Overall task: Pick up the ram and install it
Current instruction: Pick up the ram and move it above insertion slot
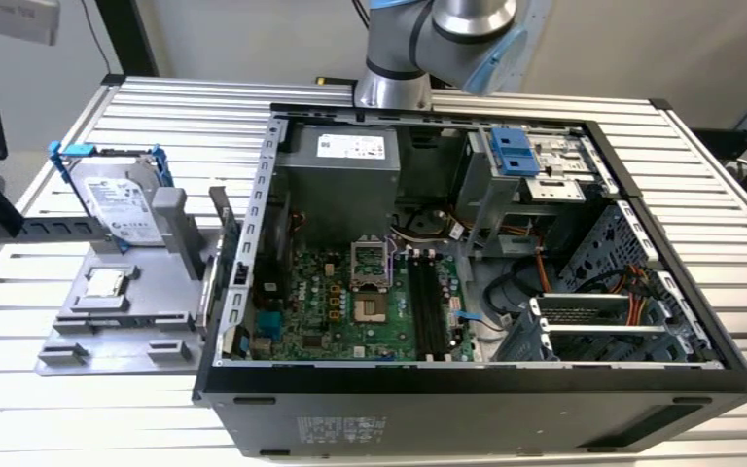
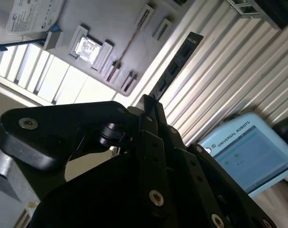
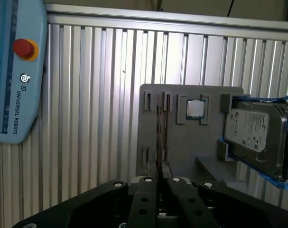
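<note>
In the second wrist view the ram (image 2: 177,66) is a long dark strip with small chips, reaching out from the fingertips of my gripper (image 2: 147,102), which is shut on it. It hangs above the table slats beside the grey holder (image 2: 110,28). The first wrist view shows the ram (image 3: 158,137) edge-on as a thin dark line running up from my gripper (image 3: 159,179), over the holder's (image 3: 181,156) slotted end. In the exterior view the holder's (image 1: 114,326) front posts have nothing between them. The open computer case (image 1: 478,384) lies to the exterior view's right, with dark memory slots (image 1: 428,311) on its board.
The holder also carries a silver hard drive in a blue bracket (image 3: 250,133) and a small square processor chip (image 3: 196,108). A light-blue teach pendant (image 3: 15,71) lies on the slatted table beyond the holder's slotted end. The arm's column (image 1: 407,49) rises behind the case.
</note>
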Controlling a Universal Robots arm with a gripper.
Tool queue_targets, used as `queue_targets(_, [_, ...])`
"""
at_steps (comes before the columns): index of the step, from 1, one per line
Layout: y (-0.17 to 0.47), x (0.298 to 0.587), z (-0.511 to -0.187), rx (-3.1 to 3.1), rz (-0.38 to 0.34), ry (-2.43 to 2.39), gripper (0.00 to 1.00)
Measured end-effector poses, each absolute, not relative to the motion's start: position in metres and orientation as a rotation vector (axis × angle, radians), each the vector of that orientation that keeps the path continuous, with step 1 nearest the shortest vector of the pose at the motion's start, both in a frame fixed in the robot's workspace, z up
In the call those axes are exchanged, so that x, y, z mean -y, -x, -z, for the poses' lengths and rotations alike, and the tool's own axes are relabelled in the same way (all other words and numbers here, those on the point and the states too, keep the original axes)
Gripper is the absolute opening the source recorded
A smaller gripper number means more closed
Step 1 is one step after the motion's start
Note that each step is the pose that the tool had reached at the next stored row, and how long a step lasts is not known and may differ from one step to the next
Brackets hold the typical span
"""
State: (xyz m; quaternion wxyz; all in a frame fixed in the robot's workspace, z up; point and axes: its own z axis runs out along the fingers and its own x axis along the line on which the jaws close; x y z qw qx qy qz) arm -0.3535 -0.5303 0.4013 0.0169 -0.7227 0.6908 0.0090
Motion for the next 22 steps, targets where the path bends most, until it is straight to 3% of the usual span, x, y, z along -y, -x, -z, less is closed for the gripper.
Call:
queue_targets(4, [0.353,0.530,-0.415,-2.147,-0.028,2.246,0.00])
queue_targets(22, [0.299,0.530,-0.415,-2.157,-0.049,2.255,0.00])
